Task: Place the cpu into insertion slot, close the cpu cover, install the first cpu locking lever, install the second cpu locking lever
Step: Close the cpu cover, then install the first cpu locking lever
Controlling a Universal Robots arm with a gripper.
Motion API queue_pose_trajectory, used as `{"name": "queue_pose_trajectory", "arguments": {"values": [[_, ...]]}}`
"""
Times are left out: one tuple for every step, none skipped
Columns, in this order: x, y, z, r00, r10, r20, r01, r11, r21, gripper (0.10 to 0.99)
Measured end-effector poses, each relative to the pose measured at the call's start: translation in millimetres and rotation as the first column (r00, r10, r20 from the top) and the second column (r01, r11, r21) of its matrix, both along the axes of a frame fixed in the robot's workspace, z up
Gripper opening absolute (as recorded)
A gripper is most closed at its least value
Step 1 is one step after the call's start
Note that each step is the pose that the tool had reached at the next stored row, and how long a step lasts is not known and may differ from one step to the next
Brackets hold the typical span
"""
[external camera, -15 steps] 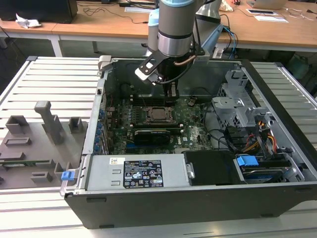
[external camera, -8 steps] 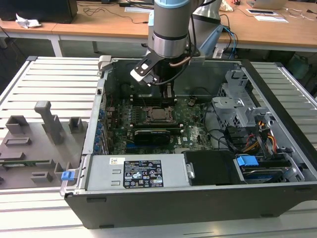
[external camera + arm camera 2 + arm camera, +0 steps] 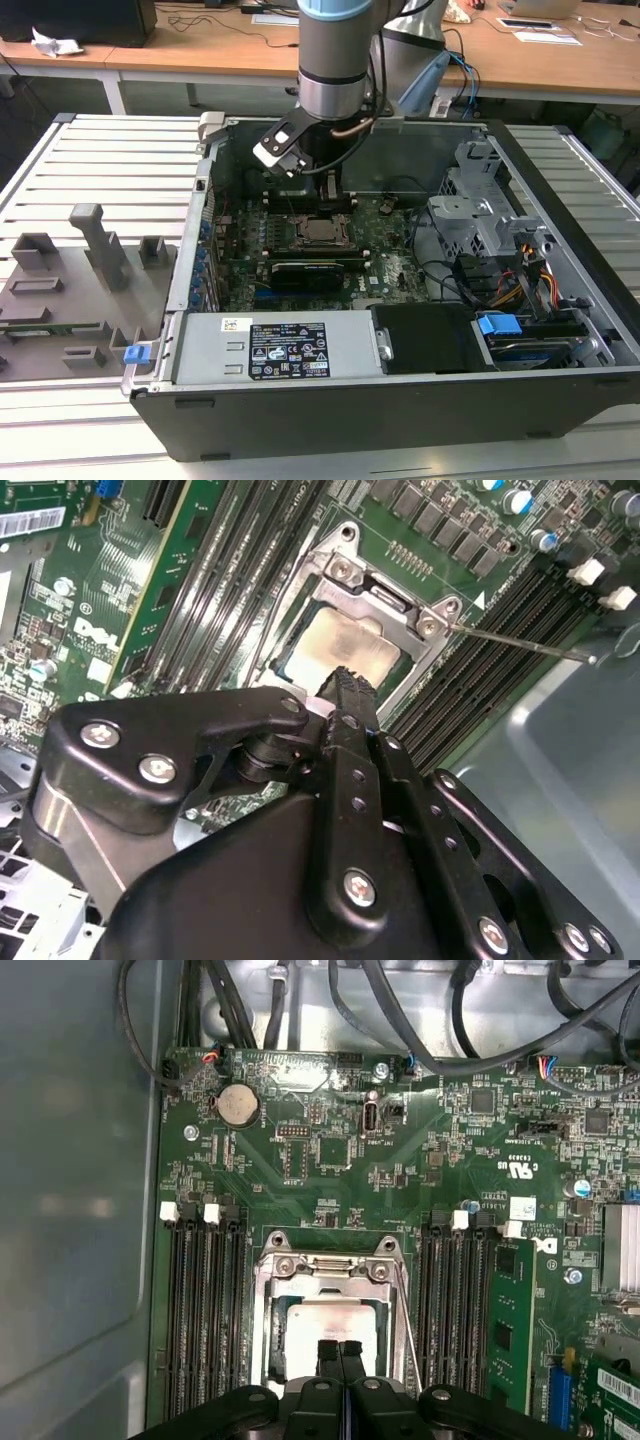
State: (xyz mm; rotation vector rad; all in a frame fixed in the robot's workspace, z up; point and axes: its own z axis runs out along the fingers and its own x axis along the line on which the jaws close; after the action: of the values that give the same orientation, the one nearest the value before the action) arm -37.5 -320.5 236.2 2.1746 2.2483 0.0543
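The cpu (image 3: 325, 1322) lies flat in the insertion slot (image 3: 262, 1332) on the green board, its pale metal face showing. The grey cpu cover (image 3: 325, 1268) lies down over it, framing the chip. My gripper (image 3: 340, 1348) hangs just above the near edge of the chip, shut with nothing between its black fingertips (image 3: 350, 685). A thin metal locking lever (image 3: 520, 642) sticks out from the cover's corner over the memory slots. In the exterior view the gripper (image 3: 332, 200) is inside the open case right above the slot (image 3: 322, 230). The cpu (image 3: 345, 650) also shows in the second wrist view.
Black memory slots (image 3: 205, 1310) flank the socket on both sides. Cables (image 3: 470, 1020) run along the case wall. A drive cage (image 3: 480, 210) and power supply (image 3: 290, 350) fill the case. Grey fixtures (image 3: 90, 250) stand on the table at the exterior view's left.
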Motion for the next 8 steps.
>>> {"name": "queue_pose_trajectory", "arguments": {"values": [[-0.2, 0.5, -0.5, 1.0, 0.0, 0.0, 0.0, 1.0, 0.0, 0.106], [-0.7, 0.7, -0.9, 1.0, 0.0, 0.0, 0.0, 1.0, 0.0, 0.106], [-0.8, 1.1, -1.3, 1.0, 0.0, 0.0, 0.0, 1.0, 0.0, 0.106], [-1.1, 1.4, -1.7, 1.0, 0.0, 0.0, 0.0, 1.0, 0.0, 0.106], [-1.3, 1.4, -1.7, 1.0, 0.0, -0.0001, 0.0, 1.0, 0.0, 0.106], [-1.3, 1.4, -1.7, 1.0, 0.0, -0.0001, 0.0, 1.0, 0.0, 0.106], [-1.4, 1.4, -0.8, 1.0, 0.0, -0.0002, 0.0, 1.0, -0.001, 0.106], [-1.4, 1.5, -0.5, 1.0, 0.0, 0.0, 0.0, 1.0, -0.002, 0.106]]}}
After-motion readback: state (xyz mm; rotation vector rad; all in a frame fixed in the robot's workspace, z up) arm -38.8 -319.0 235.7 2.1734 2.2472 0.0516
